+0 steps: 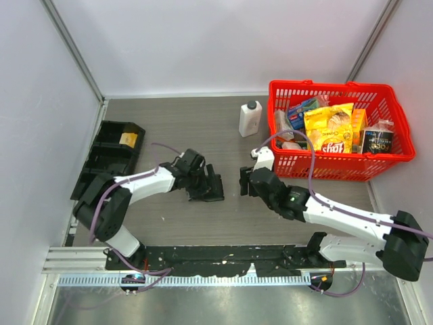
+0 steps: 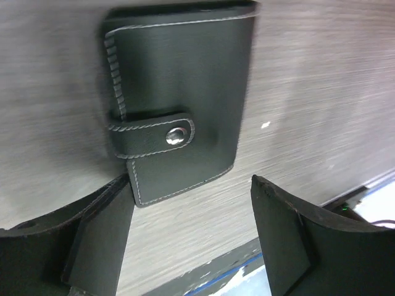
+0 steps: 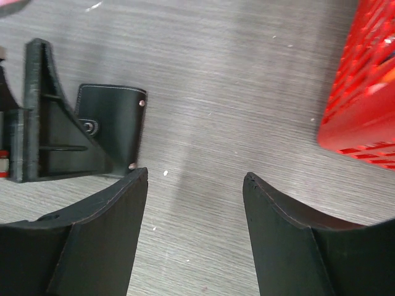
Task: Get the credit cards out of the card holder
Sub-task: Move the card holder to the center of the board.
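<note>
The card holder is a small black stitched wallet, lying closed on the grey table with its snap tab fastened. It also shows in the top view and the right wrist view. No credit cards show; they are hidden. My left gripper is open and empty just short of the wallet, with its left finger at the wallet's near corner. In the top view the left gripper is over the wallet. My right gripper is open and empty over bare table, a little right of the wallet.
A red basket with snack packets stands at the back right, and its corner shows in the right wrist view. A white bottle stands left of it. A black compartment tray lies at the left wall.
</note>
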Available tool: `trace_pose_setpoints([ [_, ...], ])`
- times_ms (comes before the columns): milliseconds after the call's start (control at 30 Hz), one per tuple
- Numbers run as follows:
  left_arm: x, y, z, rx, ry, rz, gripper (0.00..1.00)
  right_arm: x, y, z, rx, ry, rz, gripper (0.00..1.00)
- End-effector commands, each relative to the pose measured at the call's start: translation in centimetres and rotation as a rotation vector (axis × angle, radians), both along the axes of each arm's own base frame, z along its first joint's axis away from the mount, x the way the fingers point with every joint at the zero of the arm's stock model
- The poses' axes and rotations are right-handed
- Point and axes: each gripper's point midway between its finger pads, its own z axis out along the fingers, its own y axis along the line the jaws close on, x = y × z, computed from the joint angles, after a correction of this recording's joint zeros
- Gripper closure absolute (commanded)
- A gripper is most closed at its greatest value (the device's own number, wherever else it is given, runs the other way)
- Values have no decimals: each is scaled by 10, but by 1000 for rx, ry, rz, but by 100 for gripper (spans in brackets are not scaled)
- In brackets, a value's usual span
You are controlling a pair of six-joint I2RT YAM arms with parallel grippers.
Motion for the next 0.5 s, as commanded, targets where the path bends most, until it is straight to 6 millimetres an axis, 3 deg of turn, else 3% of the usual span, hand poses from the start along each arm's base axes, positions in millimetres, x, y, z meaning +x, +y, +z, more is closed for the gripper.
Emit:
trace_pose_setpoints([
  [0, 22, -80, 49, -300, -76, -107, 21, 5, -21, 25, 48, -91, -105, 32],
  [100, 30, -114, 88, -420, -141, -197, 18, 5, -39, 35, 63, -131, -178, 32],
  [167, 34, -120, 106, -443, -184, -236, 18, 3, -47, 38, 74, -146, -198, 32],
  [233, 45, -112, 109, -361, -244, -253, 17, 0, -53, 42, 95, -155, -214, 33],
  [333, 65, -80, 97, -166, -286, -270, 17, -4, -56, 41, 113, -149, -214, 34],
  [467, 102, -53, 85, -67, -296, -305, 18, -9, -55, 36, 126, -132, -189, 34],
])
